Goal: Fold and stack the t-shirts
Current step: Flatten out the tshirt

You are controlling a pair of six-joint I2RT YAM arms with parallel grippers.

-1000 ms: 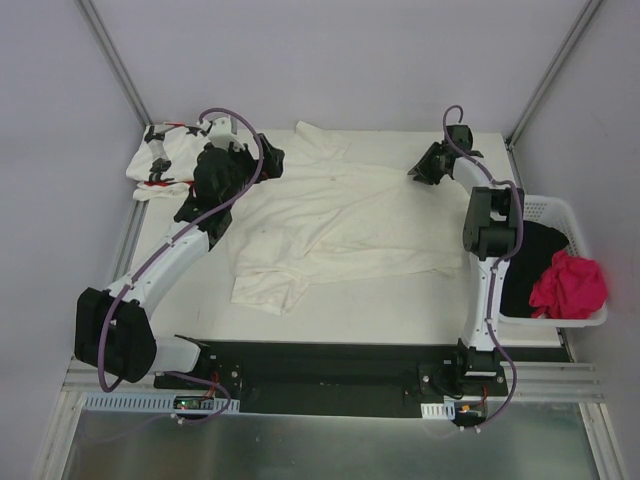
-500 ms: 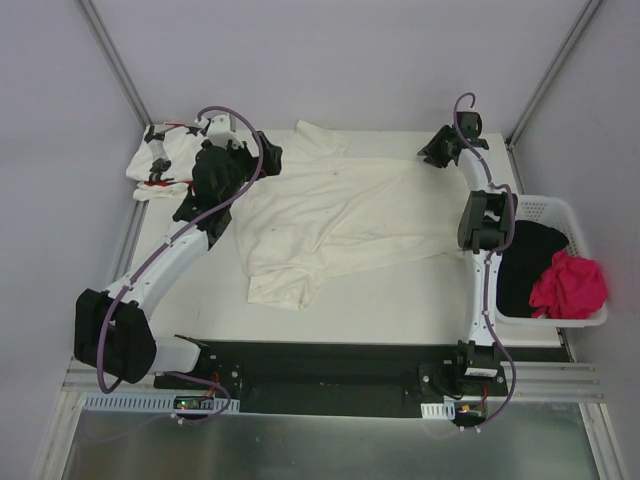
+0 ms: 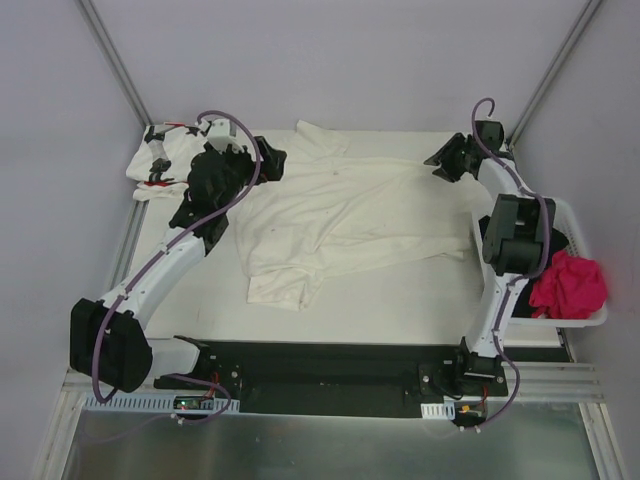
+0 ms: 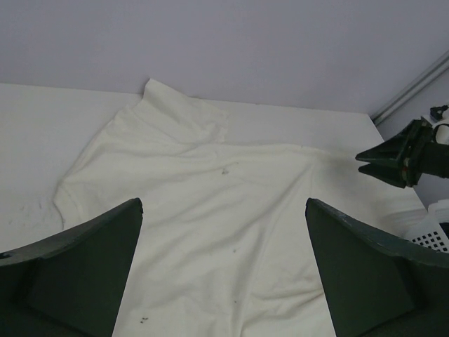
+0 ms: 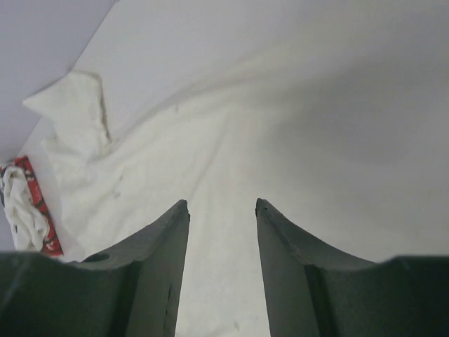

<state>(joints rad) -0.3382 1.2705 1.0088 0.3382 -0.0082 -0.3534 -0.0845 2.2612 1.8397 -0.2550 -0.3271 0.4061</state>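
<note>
T-shirt (image 3: 340, 215) rumpled across table (image 3: 400, 300)

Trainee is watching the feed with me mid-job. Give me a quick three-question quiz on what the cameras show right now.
1. True or false: the left tool and the right tool both stand open, neither gripping the cream t-shirt.
2. What bright thing lies in the basket?
3. The star-print t-shirt lies: A) at the back left corner of the table; B) in the basket; C) folded on the cream t-shirt.
Key: 1 true; 2 the red cloth; 3 A.
</note>
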